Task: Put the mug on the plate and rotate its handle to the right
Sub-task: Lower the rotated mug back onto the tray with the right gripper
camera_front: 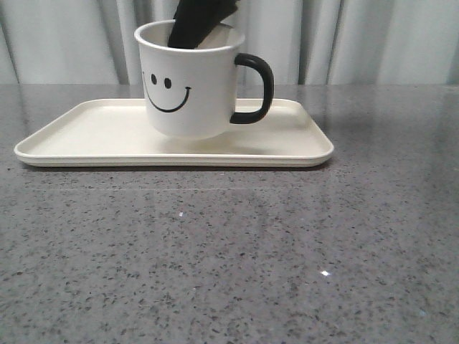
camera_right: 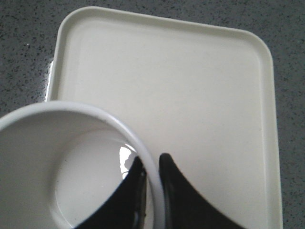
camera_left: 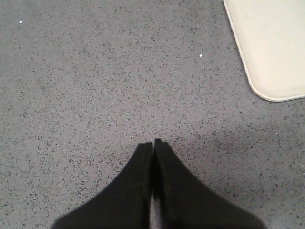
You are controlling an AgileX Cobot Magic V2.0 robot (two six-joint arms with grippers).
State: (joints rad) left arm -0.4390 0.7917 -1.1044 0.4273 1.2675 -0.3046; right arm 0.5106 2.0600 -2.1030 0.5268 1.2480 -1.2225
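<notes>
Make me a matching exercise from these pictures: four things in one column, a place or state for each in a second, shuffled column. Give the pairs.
Things:
1. mug
2. handle
3. left pincer
4. right pincer

Places or states:
A. shut, over bare grey table
B. clamped on the mug's rim, one finger inside
C. points right in the front view
D. over the plate, smiley towards the camera

Pairs: 1-D, 2-C, 3-A, 4-B

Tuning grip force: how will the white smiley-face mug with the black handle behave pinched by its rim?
The white smiley-face mug with the black handle looks rigid and glossy, so probably slippery. The right gripper pinches one wall only, so it may tilt. Empty inside, likely light.
</notes>
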